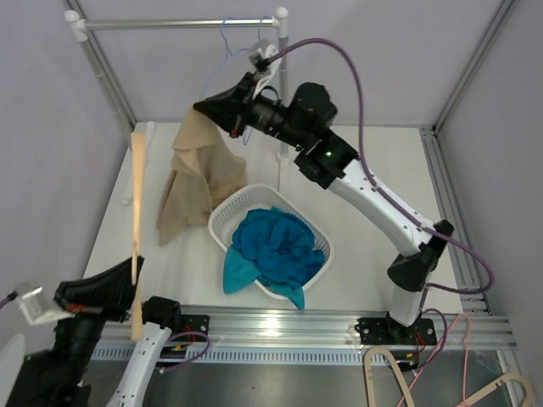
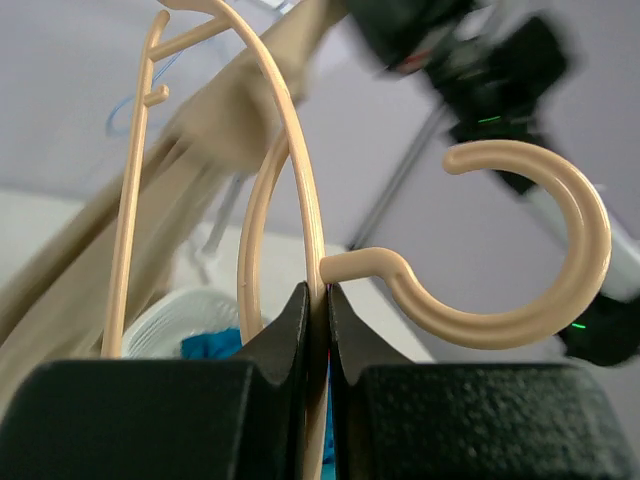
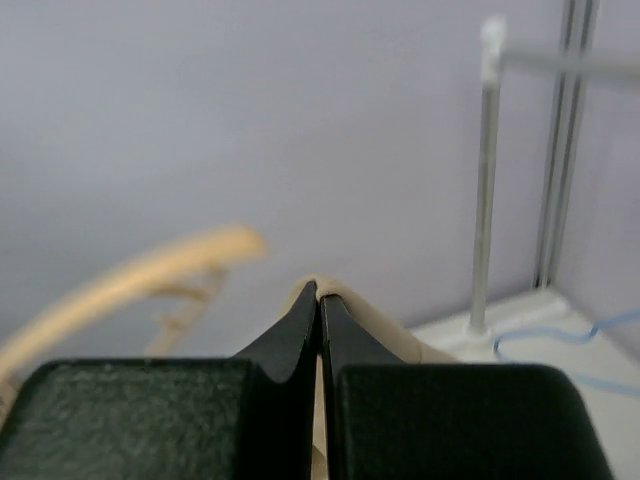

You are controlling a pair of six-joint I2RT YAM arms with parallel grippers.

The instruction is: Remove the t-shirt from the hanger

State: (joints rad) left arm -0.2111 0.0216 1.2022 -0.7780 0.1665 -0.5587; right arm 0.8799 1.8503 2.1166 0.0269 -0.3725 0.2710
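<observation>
Beige t-shirt (image 1: 200, 172) within right tool (image 1: 200, 108)

Soft, even, bright light, faint shadows; wrist views blur backgrounds behind the fingers (image 2: 160, 420)

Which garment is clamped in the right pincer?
The beige t-shirt, hanging from the right pincer; the blue garment lies bunched in the white basket.

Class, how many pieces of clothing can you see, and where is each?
2: the beige t-shirt hangs from the right gripper; a blue garment lies in the white basket, possibly hiding others beneath.
</observation>
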